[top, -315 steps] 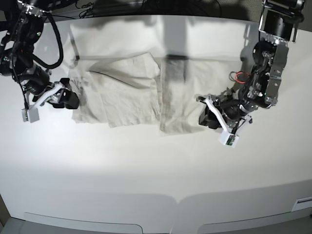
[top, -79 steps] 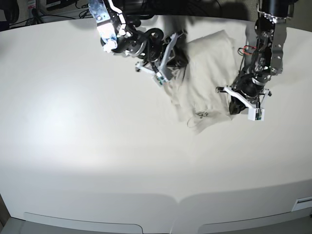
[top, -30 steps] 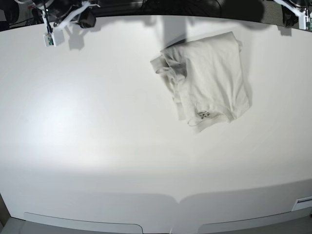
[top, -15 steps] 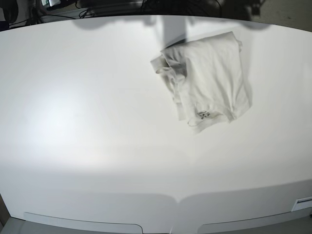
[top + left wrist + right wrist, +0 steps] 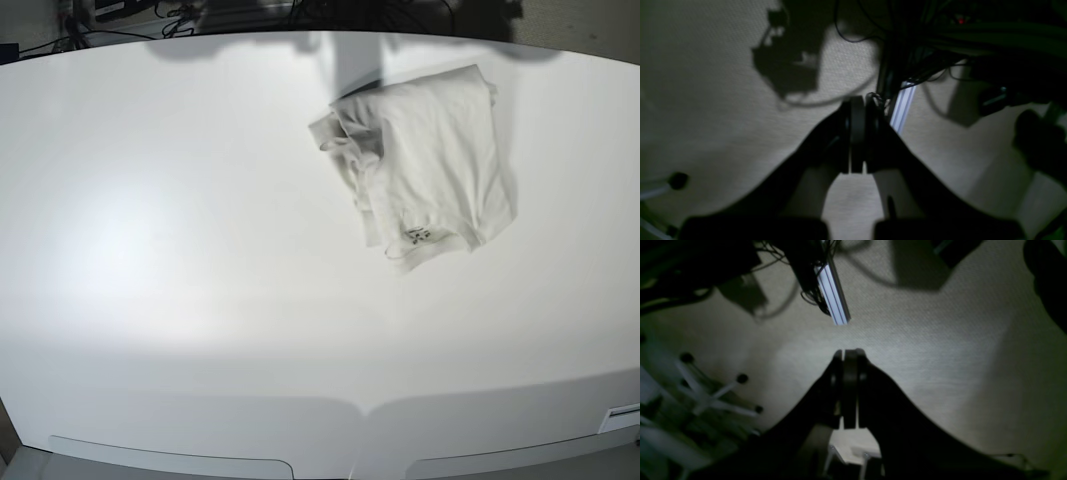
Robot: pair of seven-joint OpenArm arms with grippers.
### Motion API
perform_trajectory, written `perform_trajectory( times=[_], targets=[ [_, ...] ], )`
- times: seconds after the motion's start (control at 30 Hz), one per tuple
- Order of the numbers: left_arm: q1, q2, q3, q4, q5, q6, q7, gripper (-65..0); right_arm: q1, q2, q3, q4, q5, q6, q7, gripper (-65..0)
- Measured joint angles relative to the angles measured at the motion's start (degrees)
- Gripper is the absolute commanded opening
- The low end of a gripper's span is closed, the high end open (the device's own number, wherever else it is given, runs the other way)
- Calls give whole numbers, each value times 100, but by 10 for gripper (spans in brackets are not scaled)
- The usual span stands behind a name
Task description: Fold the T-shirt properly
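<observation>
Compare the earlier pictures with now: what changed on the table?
The pale beige cotton T-shirt went from spread flat to a rough folded bundle at the table's far right. Both arms let go and left the base view; the left gripper and right gripper are shut, empty. Over the last second the shirt stayed put.

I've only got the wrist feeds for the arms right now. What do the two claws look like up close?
Both look alike. The left claw has two dark, almost black fingers that widen toward the camera, with flat black pads at the tips. The right claw has the same dark tapered build. No markings can be made out; both views are dim and blurred.
</observation>
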State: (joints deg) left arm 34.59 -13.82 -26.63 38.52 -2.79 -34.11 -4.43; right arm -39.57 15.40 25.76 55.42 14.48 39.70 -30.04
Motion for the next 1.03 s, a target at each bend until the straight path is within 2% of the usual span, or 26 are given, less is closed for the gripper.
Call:
perform_trajectory(
  times=[0.17,0.3,0.37,0.47,0.5,0.6,0.67,0.83,1.03],
  targets=[
    [-608,15,-7,-1073,170,267,-7,-650,1067,527,-732,-2011,-743,-442,1213,-650],
    [-1150,48,-15,-1635,422,262,-140,-650,1858,682,-1381,-3047,-986,-647,1788,-650],
    [-1375,72,-17,-1838,428,328,-144,-650,2173,649,-1696,-3279,-990,-767,1897,-650],
    [-1609,212,-26,-2000,437,866,-138,-650,2520,525,-2159,-3392,-988,-925,2015,-650],
    [-1665,269,-28,-2009,448,903,-140,-650,2608,472,-2306,-3397,-992,-970,2015,-650],
    [-1840,439,-28,-2015,474,909,-151,-650,2734,295,-2627,-3397,-986,-1464,2236,-650],
    [-1965,522,-28,-2015,564,911,-166,-650,2754,184,-2721,-3397,-973,-1661,2404,-650],
    [-2168,708,-28,-2004,616,914,-249,-650,2876,-2,-2736,-3410,-984,-1679,2487,-650],
    [-2240,955,-28,-2004,927,962,-249,-650,2907,-31,-2736,-3407,-984,-1679,2463,-650]
  ],
)
